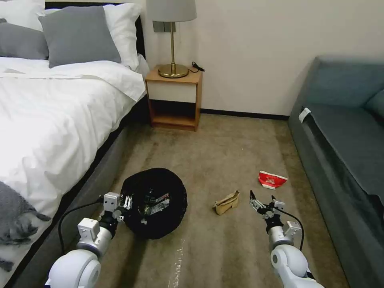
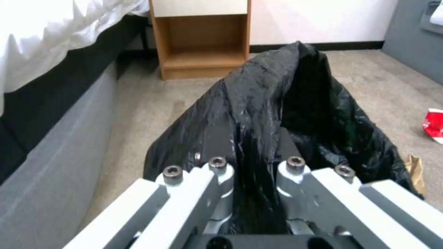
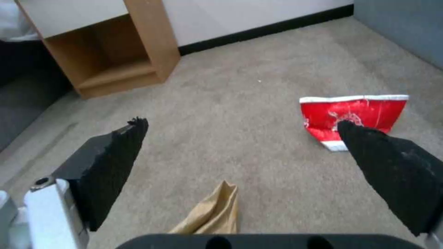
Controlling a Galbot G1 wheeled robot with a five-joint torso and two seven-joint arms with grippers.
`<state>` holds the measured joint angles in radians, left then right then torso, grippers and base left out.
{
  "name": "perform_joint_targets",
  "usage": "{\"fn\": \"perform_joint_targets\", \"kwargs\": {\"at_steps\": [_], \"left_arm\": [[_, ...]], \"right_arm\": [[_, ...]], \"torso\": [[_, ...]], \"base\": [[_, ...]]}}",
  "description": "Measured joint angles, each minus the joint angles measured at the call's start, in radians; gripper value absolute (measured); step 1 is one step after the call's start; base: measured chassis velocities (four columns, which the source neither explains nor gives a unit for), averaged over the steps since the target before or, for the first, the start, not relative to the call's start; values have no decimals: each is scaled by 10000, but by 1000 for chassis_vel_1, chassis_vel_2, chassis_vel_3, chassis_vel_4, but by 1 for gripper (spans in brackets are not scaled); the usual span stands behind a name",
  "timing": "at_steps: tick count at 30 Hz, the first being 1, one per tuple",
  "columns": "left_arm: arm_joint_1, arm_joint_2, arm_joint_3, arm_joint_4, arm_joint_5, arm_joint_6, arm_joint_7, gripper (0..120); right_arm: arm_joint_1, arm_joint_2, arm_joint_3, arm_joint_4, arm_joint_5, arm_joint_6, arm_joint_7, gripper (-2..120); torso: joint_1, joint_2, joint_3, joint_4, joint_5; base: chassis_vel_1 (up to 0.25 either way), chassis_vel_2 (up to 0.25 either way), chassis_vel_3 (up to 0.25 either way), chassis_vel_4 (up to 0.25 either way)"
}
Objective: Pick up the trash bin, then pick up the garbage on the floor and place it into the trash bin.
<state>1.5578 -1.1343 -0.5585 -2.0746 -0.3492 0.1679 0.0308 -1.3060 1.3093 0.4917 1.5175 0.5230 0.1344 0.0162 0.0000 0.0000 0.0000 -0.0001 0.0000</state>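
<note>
No legible text, brand or nr. anywhere. The red-and-white packet on the carpet has white print on its red face, but it's a smeared pattern, not readable as letters. Some labelled litter sits inside the trash bin; labels too small to read. The white tag on the sofa edge is blank as far as can be told.

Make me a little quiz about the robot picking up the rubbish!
1. True or false: the left gripper is shut on the trash bin.
2. How many pieces of garbage still lie on the floor?
3. Which piece is nearer the sofa: A) tan paper carton, B) red-and-white packet?

Key: 1 true, it pinches the black bag at the rim. 2 two. 3 B. The right gripper hangs open between them.
</note>
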Motion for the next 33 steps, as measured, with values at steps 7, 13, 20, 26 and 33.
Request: {"fn": "perform_joint_targets", "kwargs": {"at_steps": [7, 13, 20, 26, 33], "left_arm": [[10, -16, -4, -3, 12, -1, 0, 7], [57, -75, -8, 42, 79, -17, 3, 7], [47, -130, 14, 95, 127, -33, 12, 7], [44, -180, 61, 145, 168, -40, 23, 7], [83, -189, 45, 214, 173, -122, 64, 7]], "right_arm": [[86, 4, -44, -109, 18, 31, -17, 100], [156, 21, -100, -256, 30, 89, -44, 100], [175, -10, -103, -347, 87, 148, -88, 100], [172, -43, -88, -424, 116, 199, -134, 100], [159, -11, -100, -500, 64, 246, -173, 100]], "torso": [[0, 0, 0, 1, 0], [0, 0, 0, 1, 0], [0, 0, 0, 1, 0], [0, 1, 0, 0, -1], [0, 1, 0, 0, 0]], "base": [[-75, 81, 96, -76], [-86, 88, 96, -104], [-100, 87, 93, -87], [-121, 71, 130, -72], [-133, 72, 144, -64]]}}
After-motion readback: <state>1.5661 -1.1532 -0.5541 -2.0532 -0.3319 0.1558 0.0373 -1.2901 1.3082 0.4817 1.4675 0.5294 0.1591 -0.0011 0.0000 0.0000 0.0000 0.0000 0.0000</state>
